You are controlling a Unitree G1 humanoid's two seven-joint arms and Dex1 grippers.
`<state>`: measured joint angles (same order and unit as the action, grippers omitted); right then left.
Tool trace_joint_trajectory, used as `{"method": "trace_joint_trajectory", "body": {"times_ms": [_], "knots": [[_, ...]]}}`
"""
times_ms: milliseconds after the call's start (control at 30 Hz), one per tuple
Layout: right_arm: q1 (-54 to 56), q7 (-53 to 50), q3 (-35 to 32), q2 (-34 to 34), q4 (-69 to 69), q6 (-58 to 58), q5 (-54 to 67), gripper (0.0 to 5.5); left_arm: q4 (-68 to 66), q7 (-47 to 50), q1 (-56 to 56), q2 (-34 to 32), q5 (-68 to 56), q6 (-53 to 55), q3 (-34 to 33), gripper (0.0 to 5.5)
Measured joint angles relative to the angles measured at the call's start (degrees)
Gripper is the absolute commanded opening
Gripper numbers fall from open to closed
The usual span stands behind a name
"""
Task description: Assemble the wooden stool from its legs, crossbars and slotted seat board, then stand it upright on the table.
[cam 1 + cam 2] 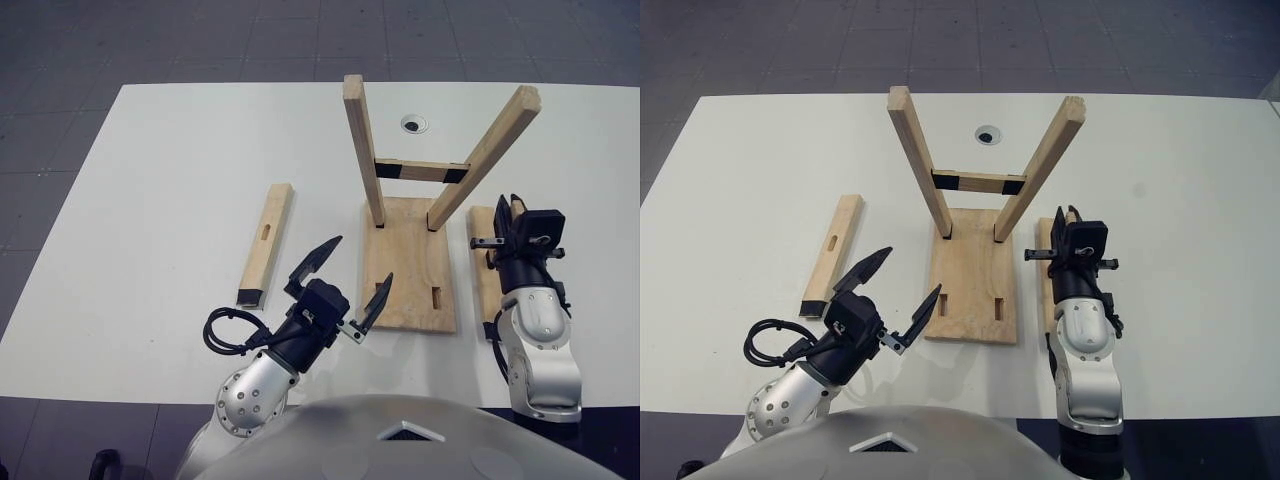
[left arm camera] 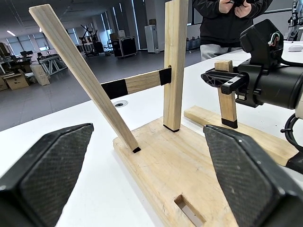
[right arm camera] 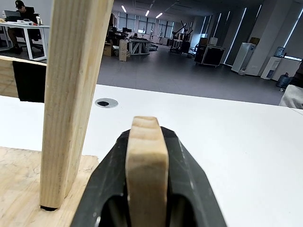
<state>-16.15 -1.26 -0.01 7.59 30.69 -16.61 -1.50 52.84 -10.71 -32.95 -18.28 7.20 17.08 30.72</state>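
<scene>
Crossbar [image 3: 147, 161], pinched upright by the right gripper [image 1: 512, 215], stands just right of the seat board [image 1: 410, 280]; spread left gripper [image 1: 360, 262] hovers between board and loose leg [image 1: 265, 245].

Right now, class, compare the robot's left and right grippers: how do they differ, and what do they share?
The left gripper is open and empty; the right gripper is shut on a short wooden piece. The left gripper sits at the near left edge of the seat board; the right gripper is over a leg lying right of the board. Both have two dark fingers.
</scene>
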Motion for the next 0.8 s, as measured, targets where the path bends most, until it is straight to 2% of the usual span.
{"method": "trace_joint_trajectory", "body": {"times_ms": [133, 500, 800], "knots": [[0.11, -0.78, -0.45, -0.02, -2.51, 2.59, -1.37, 0.4, 0.0, 0.0, 0.04, 0.03, 0.34, 0.0, 0.03, 4.29], [-0.89, -9.22, 1.11, -2.62, -20.53, 31.27, -7.93, 0.4, 0.0, 0.0, 0.04, 0.24, 0.33, 0.01, -0.03, 4.29], [-1.14, -9.37, -0.04, -4.06, -21.1, 32.87, -7.2, 0.4, 0.0, 0.0, 0.02, 0.26, 0.31, 0.01, -0.04, 4.29]]}}
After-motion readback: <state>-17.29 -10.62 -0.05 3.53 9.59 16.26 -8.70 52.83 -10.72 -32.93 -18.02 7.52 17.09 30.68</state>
